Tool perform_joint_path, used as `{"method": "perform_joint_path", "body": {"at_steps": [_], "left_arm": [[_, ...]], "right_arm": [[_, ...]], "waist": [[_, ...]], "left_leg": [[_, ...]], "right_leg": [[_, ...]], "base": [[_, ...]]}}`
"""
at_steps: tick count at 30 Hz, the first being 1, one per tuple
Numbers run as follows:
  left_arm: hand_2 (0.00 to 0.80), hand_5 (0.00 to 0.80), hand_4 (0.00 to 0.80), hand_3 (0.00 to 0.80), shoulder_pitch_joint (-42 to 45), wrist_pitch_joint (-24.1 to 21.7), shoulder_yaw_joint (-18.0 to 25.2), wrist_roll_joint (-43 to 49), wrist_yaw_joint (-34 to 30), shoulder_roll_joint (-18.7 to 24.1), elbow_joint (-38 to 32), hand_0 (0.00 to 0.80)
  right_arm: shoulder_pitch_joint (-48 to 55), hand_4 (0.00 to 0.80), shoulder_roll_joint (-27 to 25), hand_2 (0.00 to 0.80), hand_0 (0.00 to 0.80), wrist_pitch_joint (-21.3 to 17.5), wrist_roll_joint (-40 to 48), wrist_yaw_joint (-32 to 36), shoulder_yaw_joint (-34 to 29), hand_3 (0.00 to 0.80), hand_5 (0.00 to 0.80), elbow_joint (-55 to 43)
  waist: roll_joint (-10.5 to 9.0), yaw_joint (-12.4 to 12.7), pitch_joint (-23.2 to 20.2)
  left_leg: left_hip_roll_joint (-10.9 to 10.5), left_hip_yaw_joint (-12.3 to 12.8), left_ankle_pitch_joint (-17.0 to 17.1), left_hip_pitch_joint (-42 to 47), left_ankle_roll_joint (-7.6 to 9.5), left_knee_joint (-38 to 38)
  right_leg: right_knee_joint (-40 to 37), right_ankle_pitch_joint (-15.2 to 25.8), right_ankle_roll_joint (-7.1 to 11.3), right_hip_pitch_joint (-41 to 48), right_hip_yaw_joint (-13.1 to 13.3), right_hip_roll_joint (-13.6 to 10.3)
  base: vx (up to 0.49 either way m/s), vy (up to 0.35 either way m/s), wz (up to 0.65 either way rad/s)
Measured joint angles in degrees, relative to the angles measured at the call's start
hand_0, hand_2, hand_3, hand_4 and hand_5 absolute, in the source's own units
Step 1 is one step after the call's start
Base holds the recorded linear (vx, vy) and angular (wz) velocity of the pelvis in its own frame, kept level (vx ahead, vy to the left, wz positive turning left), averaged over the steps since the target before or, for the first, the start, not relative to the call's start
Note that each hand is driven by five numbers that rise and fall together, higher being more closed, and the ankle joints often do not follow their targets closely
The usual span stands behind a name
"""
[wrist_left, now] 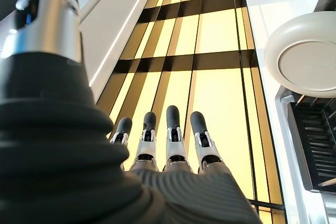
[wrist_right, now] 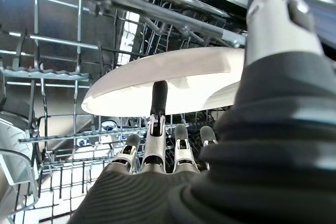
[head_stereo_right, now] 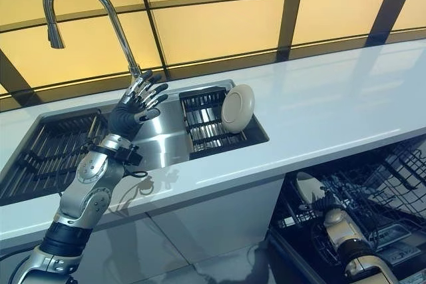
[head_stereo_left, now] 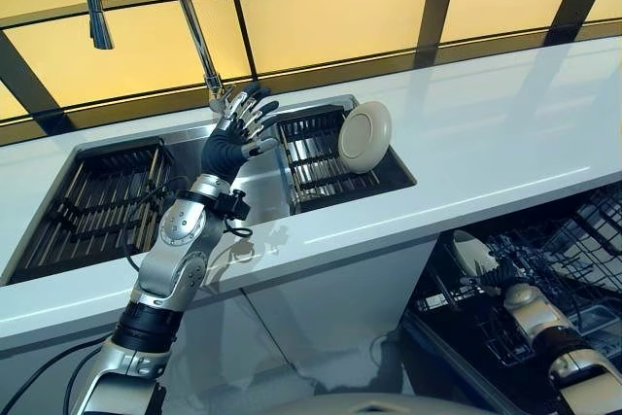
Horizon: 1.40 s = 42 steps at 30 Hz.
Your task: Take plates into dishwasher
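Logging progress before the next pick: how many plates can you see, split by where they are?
Plates standing in the sink rack: 1, cream plate
Plates in the dishwasher rack: 1, white plate
Plates in the left hand: 0
Total: 2
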Motion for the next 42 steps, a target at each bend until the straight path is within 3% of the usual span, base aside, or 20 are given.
{"method": "perform_joint_path", "body": {"at_steps": [7, 14, 20, 26, 30, 37, 42], "left_arm": [[0.000, 0.000, 0.000, 0.000, 0.0, -0.3, 0.1, 0.0, 0.3, 0.1, -1.2, 0.000], [0.000, 0.000, 0.000, 0.000, 0.4, -0.6, 0.9, 0.2, 0.4, 0.1, -1.2, 0.000], [0.000, 0.000, 0.000, 0.000, 1.1, -0.9, 3.8, 0.7, 1.1, 0.1, -1.8, 0.000], [0.000, 0.000, 0.000, 0.000, 1.8, -2.0, 5.5, 0.8, 2.6, 0.1, -3.1, 0.000], [0.000, 0.000, 0.000, 0.000, 1.9, -2.1, 5.8, 0.8, 3.9, 0.4, -3.2, 0.000], [0.000, 0.000, 0.000, 0.000, 1.9, -2.3, 5.8, 0.7, 6.3, 0.9, -3.3, 0.000], [0.000, 0.000, 0.000, 0.000, 1.9, -2.3, 5.8, 0.7, 7.3, 1.0, -3.4, 0.000]], "right_arm": [[2.0, 0.000, -0.6, 0.000, 0.000, 0.6, -2.8, -2.0, -1.5, 0.000, 0.000, -7.4], [9.0, 0.000, -0.6, 0.000, 0.000, 0.6, -2.8, -2.1, -9.7, 0.000, 0.000, -24.7], [14.2, 0.000, -0.3, 0.000, 0.000, -0.3, -2.3, 2.3, -14.5, 0.000, 0.000, -36.8], [18.2, 0.000, -0.8, 0.000, 0.000, -0.4, -2.2, 4.8, -21.7, 0.000, 0.000, -42.9], [19.3, 0.000, -3.8, 0.000, 0.000, 0.9, -3.4, 4.6, -25.9, 0.000, 0.000, -45.2], [20.4, 0.000, -8.2, 0.000, 0.000, 4.5, -7.3, -0.6, -31.9, 0.000, 0.000, -49.5], [14.9, 0.000, -9.5, 0.000, 0.000, 5.3, -7.2, -7.3, -31.9, 0.000, 0.000, -52.0]], "waist": [[-0.36, -1.4, 0.7], [-0.43, -3.2, 2.1], [-0.98, -5.5, 2.5], [-1.43, -7.8, 2.8], [-1.45, -9.4, 2.8], [-1.46, -9.3, 2.9], [-1.42, -9.1, 2.8]], "left_leg": [[0.0, 0.2, 0.0, -0.5, 0.05, 0.0], [0.0, 0.7, 0.0, -0.6, 0.05, 0.0], [0.1, 2.0, -0.1, -0.7, 0.04, 0.0], [0.3, 3.1, -0.4, -0.6, -0.09, 0.0], [0.3, 3.7, -0.5, -0.6, -0.10, 0.0], [0.4, 4.4, -0.7, -0.6, -0.18, 0.0], [0.4, 4.1, -0.7, -0.6, -0.18, 0.0]], "right_leg": [[0.1, 0.2, -0.21, -0.4, 0.1, 0.0], [0.1, 0.0, -0.02, -0.8, 0.8, 0.1], [0.3, 0.1, -0.10, -1.2, 1.9, 0.2], [0.3, 0.1, -0.10, -1.5, 3.1, 0.5], [0.3, 0.2, -0.12, -1.7, 3.6, 0.6], [0.3, 0.2, -0.21, -1.9, 4.2, 0.8], [0.3, 0.2, -0.21, -1.8, 4.2, 0.7]], "base": [[0.000, 0.000, 0.00], [-0.012, 0.011, -0.03], [-0.018, 0.016, -0.09], [-0.019, 0.021, -0.10], [-0.020, 0.025, -0.08], [-0.010, 0.014, -0.04], [0.000, 0.000, 0.00]]}}
